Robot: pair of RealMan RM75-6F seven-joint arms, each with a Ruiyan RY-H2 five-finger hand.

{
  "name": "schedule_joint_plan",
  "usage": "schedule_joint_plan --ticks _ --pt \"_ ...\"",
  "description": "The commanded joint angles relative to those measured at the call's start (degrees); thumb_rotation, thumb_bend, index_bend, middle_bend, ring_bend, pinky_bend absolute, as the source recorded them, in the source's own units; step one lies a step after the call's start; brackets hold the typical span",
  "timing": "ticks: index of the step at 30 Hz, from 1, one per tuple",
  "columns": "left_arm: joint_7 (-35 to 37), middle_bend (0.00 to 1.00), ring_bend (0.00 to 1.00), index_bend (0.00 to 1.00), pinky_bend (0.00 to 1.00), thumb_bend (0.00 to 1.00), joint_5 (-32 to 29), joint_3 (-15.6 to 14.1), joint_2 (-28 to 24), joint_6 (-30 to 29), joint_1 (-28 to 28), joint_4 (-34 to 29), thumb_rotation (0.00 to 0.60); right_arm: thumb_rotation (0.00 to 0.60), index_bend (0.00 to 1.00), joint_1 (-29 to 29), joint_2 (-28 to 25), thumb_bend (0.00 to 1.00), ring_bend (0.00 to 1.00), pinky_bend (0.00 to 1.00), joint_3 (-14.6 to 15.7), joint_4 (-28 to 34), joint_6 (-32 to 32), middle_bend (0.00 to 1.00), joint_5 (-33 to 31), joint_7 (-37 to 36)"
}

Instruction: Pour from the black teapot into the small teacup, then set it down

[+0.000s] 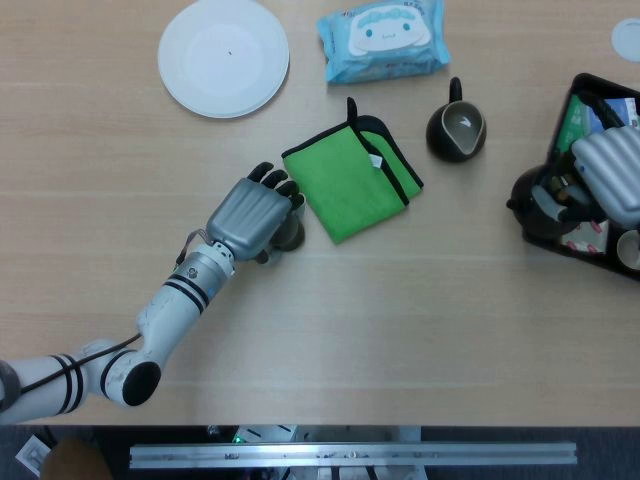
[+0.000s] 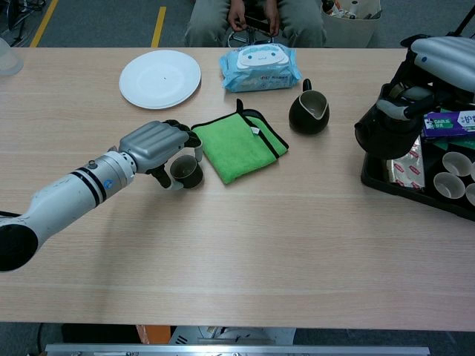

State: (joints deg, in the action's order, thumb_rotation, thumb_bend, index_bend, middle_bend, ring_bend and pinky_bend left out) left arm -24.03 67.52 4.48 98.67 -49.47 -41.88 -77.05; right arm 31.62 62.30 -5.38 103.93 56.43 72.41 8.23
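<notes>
The small dark teacup (image 2: pixel 186 172) is upright just left of the green cloth, and my left hand (image 2: pixel 152 144) grips it from the left. From above, my left hand (image 1: pixel 250 215) covers most of the teacup (image 1: pixel 291 236). At the far right the black teapot (image 2: pixel 383 133) is in the air over the near-left corner of the black tray. My right hand (image 2: pixel 444 56) is curled over its top and handle, holding it. In the head view my right hand (image 1: pixel 612 172) hides part of the teapot (image 1: pixel 533 207).
A green cloth (image 1: pixel 350 180) lies mid-table, with a dark pitcher (image 1: pixel 457 128) to its right. A white plate (image 1: pixel 223 56) and a wipes pack (image 1: pixel 383 38) lie at the back. The black tray (image 2: pixel 404 187) holds cups and packets.
</notes>
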Motion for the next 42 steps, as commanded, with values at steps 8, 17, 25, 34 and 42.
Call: schedule_joint_plan --ticks 8,17,25,34,42 --pt "1.00 0.27 0.17 0.48 0.13 0.21 -0.34 0.16 1.82 0.42 -0.40 3.93 0.600 0.479 1.00 -0.01 0.07 0.36 0.88 0.03 -0.05 -0.21 -0.18 0.97 -0.05 -0.07" --pt "1.59 0.20 0.15 0.24 0.13 0.21 -0.39 0.05 2.01 1.07 -0.62 4.32 0.600 0.481 1.00 -0.12 0.10 0.36 0.88 0.03 -0.15 -0.16 0.01 0.97 -0.08 0.04" --pt "0.84 0.11 0.10 0.03 0.13 0.21 -0.98 0.21 1.08 1.05 -0.79 2.48 0.600 0.490 1.00 -0.16 0.06 0.37 0.88 0.03 -0.31 -0.10 0.15 0.97 0.15 -0.16" --pt "0.26 0.09 0.07 0.00 0.13 0.21 -2.36 1.55 -3.80 -1.07 -0.18 -2.68 0.600 0.493 1.00 0.82 0.65 0.37 0.88 0.03 -1.07 0.31 -0.46 0.97 0.44 -0.17" --pt "0.29 0.09 0.08 0.00 0.13 0.21 -4.21 2.71 -11.29 -5.09 2.12 -8.06 0.600 0.496 1.00 3.42 3.27 0.37 0.88 0.03 -2.27 0.45 -2.67 0.97 -0.50 0.88"
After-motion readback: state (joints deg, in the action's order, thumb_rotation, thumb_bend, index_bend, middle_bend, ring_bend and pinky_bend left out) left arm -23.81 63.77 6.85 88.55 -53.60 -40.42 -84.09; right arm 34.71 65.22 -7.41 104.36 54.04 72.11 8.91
